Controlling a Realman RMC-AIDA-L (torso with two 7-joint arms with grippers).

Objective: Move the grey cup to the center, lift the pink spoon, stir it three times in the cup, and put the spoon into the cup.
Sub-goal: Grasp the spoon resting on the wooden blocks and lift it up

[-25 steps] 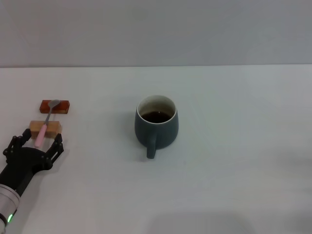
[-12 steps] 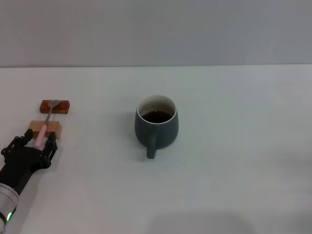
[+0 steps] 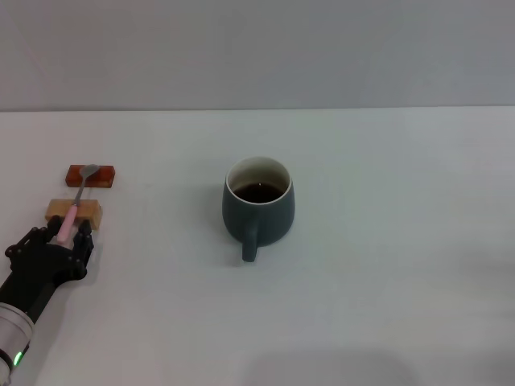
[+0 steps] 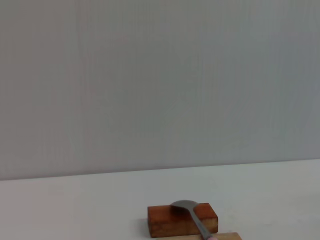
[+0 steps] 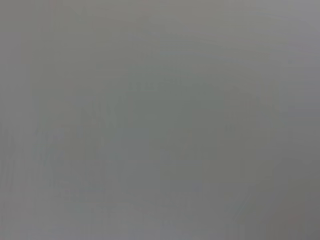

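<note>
The grey cup (image 3: pixel 257 211) stands upright near the middle of the table, with its handle towards me and dark liquid inside. The pink spoon (image 3: pixel 76 199) lies at the far left, its metal bowl on a reddish-brown block (image 3: pixel 90 175) and its pink handle across a tan block (image 3: pixel 74 211). My left gripper (image 3: pixel 63 233) is at the near end of the handle, its fingers half open around it and closing. In the left wrist view the spoon's bowl (image 4: pixel 187 207) rests on the reddish-brown block (image 4: pixel 165 220). My right gripper is out of view.
The white table (image 3: pixel 386 265) runs back to a plain grey wall. The two small blocks sit close together at the left, well apart from the cup. The right wrist view shows only a blank grey surface.
My left gripper's fingers have gone from wide open to half open around the near end of the spoon's handle. The spoon and the cup have not moved.
</note>
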